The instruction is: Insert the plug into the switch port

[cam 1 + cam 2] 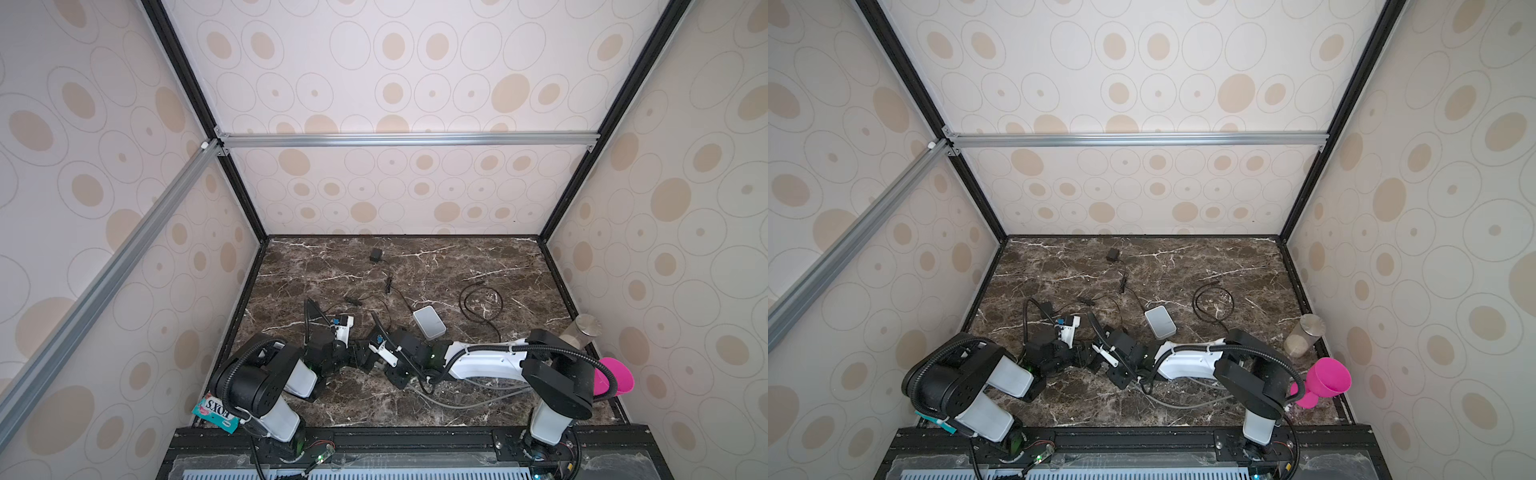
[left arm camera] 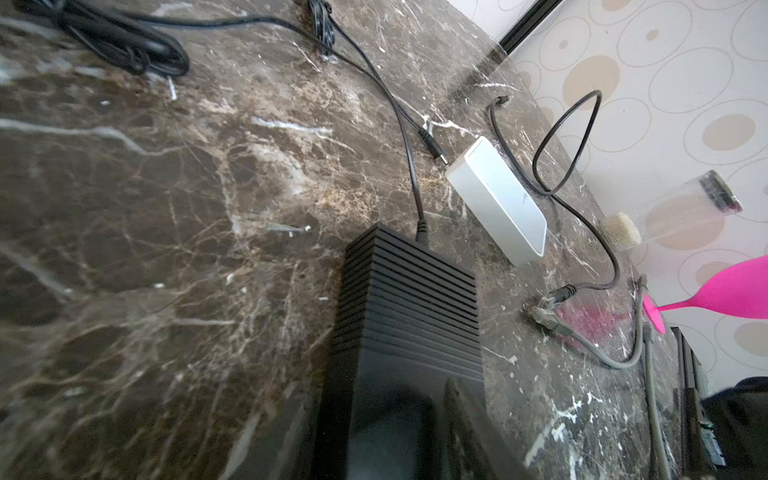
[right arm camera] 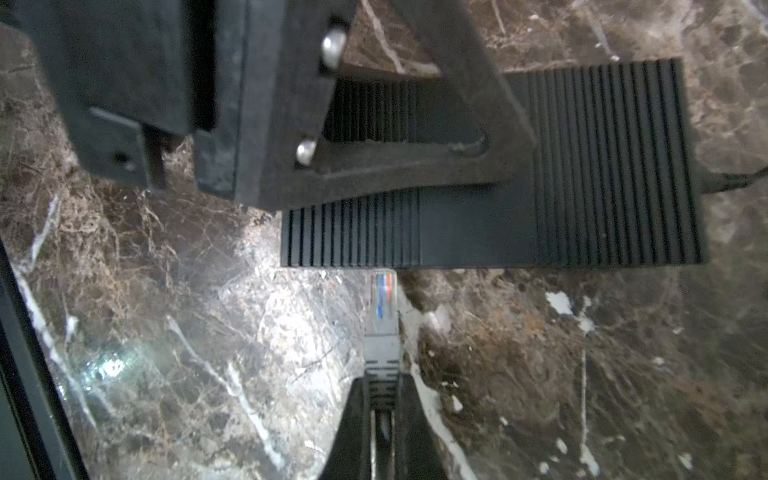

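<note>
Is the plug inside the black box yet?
Not yet. In the right wrist view the plug shows nearly whole outside the switch, its tip just at the switch's edge.

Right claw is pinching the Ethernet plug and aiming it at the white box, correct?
Not the white box, which lies apart in a top view. The right claw pinches the Ethernet plug and aims it at the black ribbed switch, as the right wrist view shows.
</note>
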{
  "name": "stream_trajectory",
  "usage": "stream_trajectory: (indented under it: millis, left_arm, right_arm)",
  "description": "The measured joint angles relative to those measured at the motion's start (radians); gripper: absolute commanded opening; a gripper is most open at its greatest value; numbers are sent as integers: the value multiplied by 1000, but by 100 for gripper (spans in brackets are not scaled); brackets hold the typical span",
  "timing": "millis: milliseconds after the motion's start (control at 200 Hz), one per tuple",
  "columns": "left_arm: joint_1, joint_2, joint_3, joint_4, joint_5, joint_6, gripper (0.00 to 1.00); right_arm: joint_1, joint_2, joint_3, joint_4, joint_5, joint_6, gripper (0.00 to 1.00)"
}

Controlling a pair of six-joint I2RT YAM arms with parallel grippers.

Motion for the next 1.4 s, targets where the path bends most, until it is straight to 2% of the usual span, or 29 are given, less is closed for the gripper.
stream_trajectory:
  millis: [965, 1396]
  left_arm:
    - [0, 6, 7, 0, -2, 0, 49]
    - [0, 10, 11, -1, -6, 0, 49]
  right_arm:
    - [5, 28, 19, -1, 0, 13, 0]
    - [6, 28, 35, -23, 37, 13, 0]
